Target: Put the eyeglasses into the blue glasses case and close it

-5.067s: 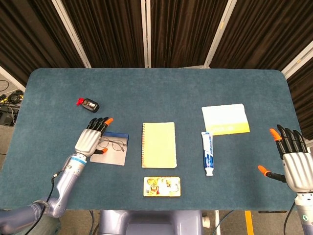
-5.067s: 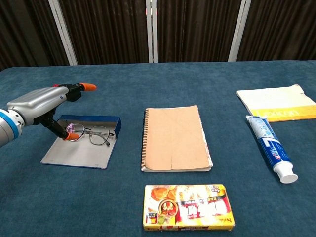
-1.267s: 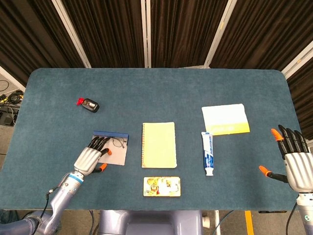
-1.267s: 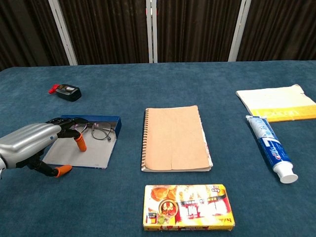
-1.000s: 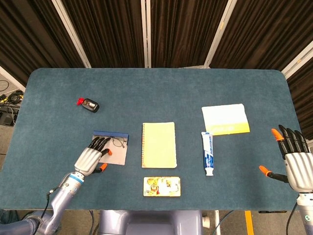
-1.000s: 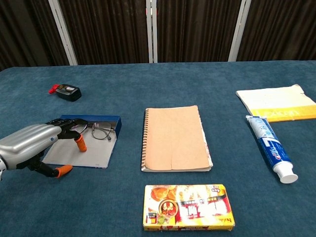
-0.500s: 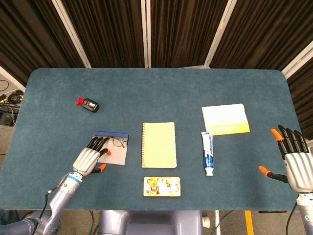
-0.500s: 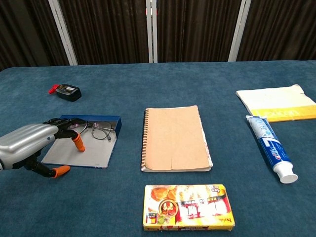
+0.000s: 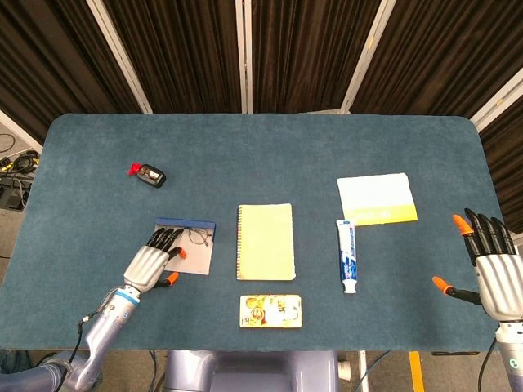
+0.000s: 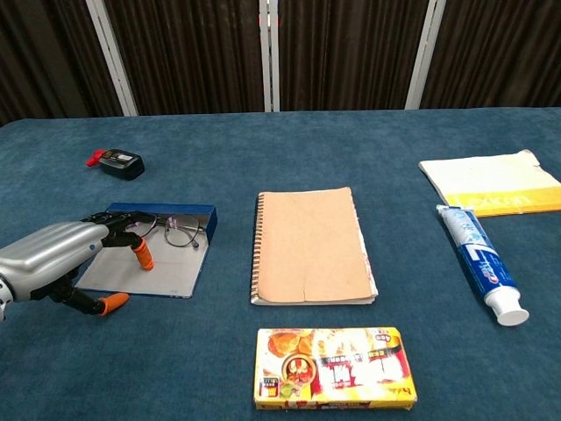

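Blue glasses case (image 10: 166, 213) lies open, eyeglasses (image 10: 175, 231) inside; left hand (image 10: 61, 254) rests spread over it, gripping nothing.

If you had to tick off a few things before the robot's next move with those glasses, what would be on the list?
1. Eyeglasses inside the open blue glasses case: ok, lying at its far end.
2. Left hand near the case: ok, its fingers reach over the case's near-left part.
3. Left hand actually touching the glasses: cannot tell.
4. Case closed: not ok, lid open flat.
5. Notebook apart from the case: ok.
6. Right hand out of the way: ok, open at the table's right edge.
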